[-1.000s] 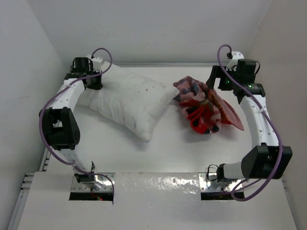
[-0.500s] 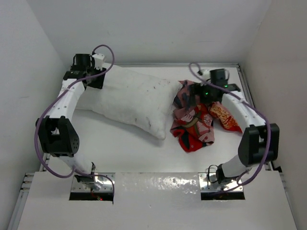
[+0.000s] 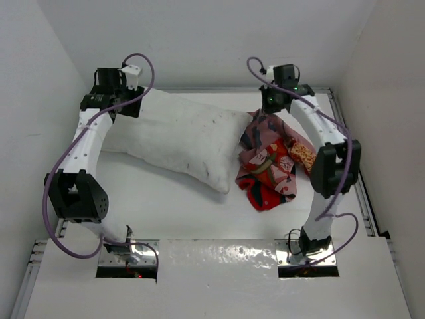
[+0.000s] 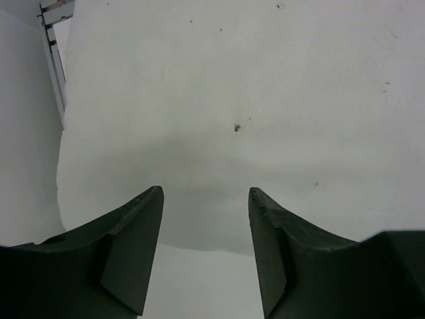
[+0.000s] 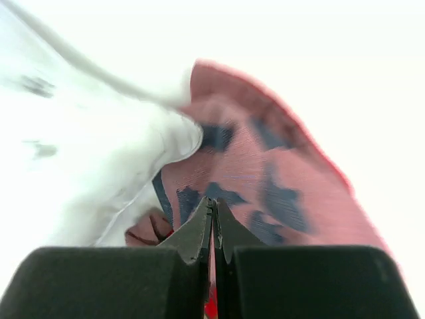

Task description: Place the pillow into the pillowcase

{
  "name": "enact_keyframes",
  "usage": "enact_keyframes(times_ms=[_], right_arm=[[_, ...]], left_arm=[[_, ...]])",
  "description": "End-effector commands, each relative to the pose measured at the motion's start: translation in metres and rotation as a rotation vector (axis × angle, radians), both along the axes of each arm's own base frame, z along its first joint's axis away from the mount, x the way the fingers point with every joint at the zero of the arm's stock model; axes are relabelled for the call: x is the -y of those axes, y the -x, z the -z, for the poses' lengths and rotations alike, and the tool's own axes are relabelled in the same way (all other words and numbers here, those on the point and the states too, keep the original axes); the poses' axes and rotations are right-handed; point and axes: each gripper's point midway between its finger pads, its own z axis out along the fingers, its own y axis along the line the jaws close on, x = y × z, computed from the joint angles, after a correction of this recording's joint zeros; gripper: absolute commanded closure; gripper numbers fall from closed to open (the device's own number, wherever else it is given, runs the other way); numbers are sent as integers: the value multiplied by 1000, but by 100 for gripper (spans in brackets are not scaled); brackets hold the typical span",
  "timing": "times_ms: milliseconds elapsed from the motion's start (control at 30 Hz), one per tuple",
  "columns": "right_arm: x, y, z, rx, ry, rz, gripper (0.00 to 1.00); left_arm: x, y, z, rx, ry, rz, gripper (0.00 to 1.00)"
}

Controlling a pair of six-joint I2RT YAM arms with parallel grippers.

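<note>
Since half a second back, the right arm has swung away toward the far wall, and the right gripper (image 5: pixel 212 206) now sits at the far edge of the pillowcase (image 3: pixel 269 169). Its fingers are pinched tight together above that fabric, whose pale pink inner side spreads out ahead of the tips. The pillow (image 3: pixel 186 139) lies just to this gripper's left, its corner touching the case. The left gripper (image 4: pixel 204 193) hangs over the pillow's far left end, jaws spread wide with nothing between them, and the speckled white cover lies directly beneath. Pillow and case both lie on the white table (image 3: pixel 166 212).
</note>
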Motion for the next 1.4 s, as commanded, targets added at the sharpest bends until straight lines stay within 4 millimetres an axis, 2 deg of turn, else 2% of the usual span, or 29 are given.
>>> enact_keyframes(times_ms=[0,33,67,100,167,200,233,300,333,367,400,433,500,533,567,600,667,767,833,867,900,967,1000,1100,1200,1233,1300,1333,1367], right_arm=[[23,8,-136,292,-30,47,100],[31,14,-144,327,-16,56,100],[33,22,-161,369,-15,49,100],[36,39,-195,449,-19,33,100],[31,59,-211,484,-10,-52,100],[32,77,-218,498,13,-94,83],[33,87,-194,440,18,-100,34],[39,107,-164,354,23,-46,13],[35,120,-121,244,14,-24,2],[31,130,-101,189,3,-13,1],[28,144,-66,100,-25,39,1],[18,153,-57,91,-37,46,1],[8,158,-38,100,-58,86,1],[4,173,-15,61,-78,129,1],[0,176,-5,56,-108,147,1],[-4,179,17,53,-157,180,1],[-9,180,36,54,-206,196,1],[-18,171,61,54,-243,201,1],[-21,155,61,101,-259,207,7],[-21,151,67,97,-247,215,10],[-21,139,61,149,-258,220,14],[-19,130,62,175,-239,232,29],[-16,125,66,178,-215,233,37],[1,121,74,163,-137,257,99],[11,124,53,181,-92,231,100],[12,125,20,259,-109,213,100],[19,131,-25,330,-88,195,100],[23,138,-67,422,-107,185,100],[28,151,-82,423,-69,152,100]], left_arm=[[-4,8,-40,97,-22,-7,47],[-4,9,-41,98,-25,-1,47],[-4,9,-41,98,-28,1,47],[-4,8,-44,102,-32,6,47],[-1,7,-43,90,-25,27,47],[1,4,-48,99,-26,38,47],[2,4,-49,99,-23,45,47],[6,1,-52,102,-12,64,47],[7,0,-53,105,-10,68,47],[10,0,-53,101,-1,78,47],[11,-1,-56,105,4,82,47],[12,-1,-56,102,7,87,47],[14,1,-57,101,16,92,46],[14,2,-58,104,17,91,46],[14,4,-60,105,19,90,46],[14,6,-58,101,22,92,46],[15,10,-60,107,24,96,46],[15,17,-58,105,26,90,46],[15,22,-59,108,27,90,46],[14,24,-62,117,24,86,46],[14,26,-60,112,23,85,46],[12,32,-68,135,13,76,46],[11,35,-65,128,5,75,46],[7,43,-65,137,-13,63,45],[5,49,-66,142,-27,61,45],[5,52,-69,148,-29,63,45],[5,53,-70,152,-35,73,45],[6,53,-72,156,-34,78,45],[8,52,-75,165,-31,88,45]])
